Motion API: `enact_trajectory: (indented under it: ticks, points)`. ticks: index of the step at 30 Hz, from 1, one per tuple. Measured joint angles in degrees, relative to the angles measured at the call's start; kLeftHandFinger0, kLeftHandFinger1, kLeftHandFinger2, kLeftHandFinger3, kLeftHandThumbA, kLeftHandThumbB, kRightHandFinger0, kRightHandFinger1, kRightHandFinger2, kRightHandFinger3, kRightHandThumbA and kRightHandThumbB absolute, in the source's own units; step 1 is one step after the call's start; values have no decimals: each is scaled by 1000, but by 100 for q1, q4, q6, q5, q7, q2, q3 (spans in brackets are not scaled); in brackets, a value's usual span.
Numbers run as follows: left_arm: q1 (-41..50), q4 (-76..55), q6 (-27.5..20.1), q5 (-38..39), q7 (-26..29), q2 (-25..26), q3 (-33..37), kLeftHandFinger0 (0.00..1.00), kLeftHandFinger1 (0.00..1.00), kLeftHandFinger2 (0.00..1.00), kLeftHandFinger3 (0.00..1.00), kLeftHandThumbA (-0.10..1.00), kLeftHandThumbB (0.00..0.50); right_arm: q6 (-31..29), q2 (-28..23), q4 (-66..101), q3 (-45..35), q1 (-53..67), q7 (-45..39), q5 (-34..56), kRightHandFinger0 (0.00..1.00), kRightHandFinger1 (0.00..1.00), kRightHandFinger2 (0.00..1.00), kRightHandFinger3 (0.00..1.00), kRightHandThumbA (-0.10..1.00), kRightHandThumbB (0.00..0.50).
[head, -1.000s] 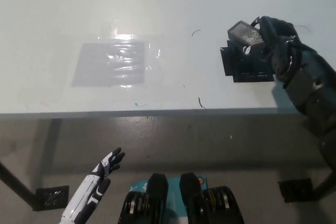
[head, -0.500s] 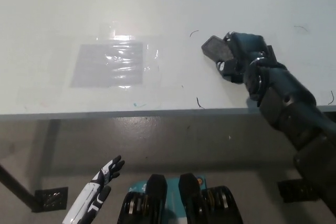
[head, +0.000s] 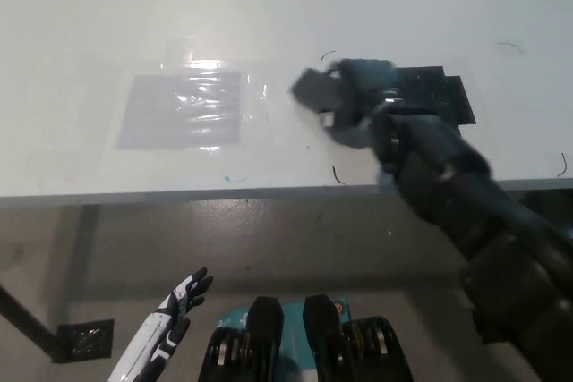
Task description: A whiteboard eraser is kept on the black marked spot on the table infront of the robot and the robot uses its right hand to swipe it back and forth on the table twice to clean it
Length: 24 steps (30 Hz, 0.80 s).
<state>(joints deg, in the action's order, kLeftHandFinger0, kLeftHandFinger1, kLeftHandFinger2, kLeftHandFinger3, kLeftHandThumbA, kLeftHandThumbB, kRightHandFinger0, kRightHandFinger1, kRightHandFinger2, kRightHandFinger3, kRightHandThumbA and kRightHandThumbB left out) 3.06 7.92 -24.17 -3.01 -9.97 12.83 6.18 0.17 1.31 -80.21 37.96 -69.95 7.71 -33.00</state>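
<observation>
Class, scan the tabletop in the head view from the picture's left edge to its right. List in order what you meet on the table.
Shiny clear plastic sheet → whiteboard eraser → black right hand holding it → black marked spot.

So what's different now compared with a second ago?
The right hand, shut on the eraser, has swept it leftward across the table, off the black marked spot, which now shows uncovered. The clear taped patch stayed put, and the left hand rests low, below the table edge.
</observation>
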Motion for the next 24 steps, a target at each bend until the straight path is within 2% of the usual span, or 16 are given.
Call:
enact_trajectory:
  ticks: [1,2,4,5,6,7,12,14,16,17,18,20,21,22,23,24]
  points:
    - [-42,14,0,3,0,-10,-1,1000,1000,1000,1000,1000,371,-10,165,0,28,-88,-20,-22,0,31,115,340,429,263]
    - [-79,24,0,9,0,-16,-1,1000,1000,1000,1000,1000,376,-27,304,0,45,-151,-29,-40,15,56,150,432,430,264]
    - [-142,31,0,17,-1,-20,-2,1000,1000,1000,1000,1000,385,-52,504,-1,67,-283,-52,-73,0,0,41,333,417,273]
    - [-170,32,0,20,-1,-21,-5,1000,1000,1000,1000,1000,385,-62,602,-3,76,-355,-62,-86,0,0,30,312,414,275]
    - [-184,33,0,21,0,-21,-6,1000,1000,1000,1000,1000,396,-67,635,-3,78,-382,-66,-90,0,0,3,229,421,275]
    - [-207,33,0,26,0,-21,-10,1000,1000,1000,1000,1000,398,-88,748,-4,79,-465,-76,-98,0,0,1,210,422,275]
    - [-209,34,-3,60,-2,-21,-18,1000,1000,1000,1000,1000,403,-149,942,-16,79,-557,-98,-127,0,14,44,251,424,268]
    - [-196,34,-4,83,-3,-18,-20,1000,1000,1000,1000,1000,398,-152,926,-36,79,-540,-103,-144,53,72,123,330,410,260]
    - [-191,31,-3,112,-7,-18,-19,1000,1000,1000,1000,1000,395,-152,882,-43,78,-514,-111,-163,65,75,163,384,402,254]
    - [-191,29,-3,121,-7,-19,-17,1000,1000,1000,1000,1000,389,-151,844,-49,77,-495,-118,-178,73,82,171,376,383,255]
    - [-191,28,-3,124,-8,-19,-17,1000,1000,1000,1000,1000,386,-150,800,-51,77,-477,-126,-187,154,181,309,516,399,249]
    - [-184,27,-3,126,-9,-18,-18,1000,1000,1000,1000,1000,384,-148,660,-53,79,-411,-130,-205,290,322,464,591,422,238]
    - [-176,27,-3,126,-9,-16,-18,1000,1000,1000,1000,1000,383,-143,590,-56,81,-371,-134,-215,262,267,359,443,402,240]
    - [-168,27,-3,126,-9,-14,-18,1000,1000,1000,1000,1000,378,-140,548,-58,85,-346,-139,-220,163,167,278,375,364,243]
    - [-151,27,-3,126,-9,-10,-18,1000,1000,1000,1000,1000,361,-135,444,-64,91,-284,-145,-228,53,91,230,340,338,243]
    - [-132,27,-4,126,-10,-4,-18,1000,1000,1000,1000,1000,358,-137,310,-66,93,-200,-147,-235,29,77,210,327,333,242]
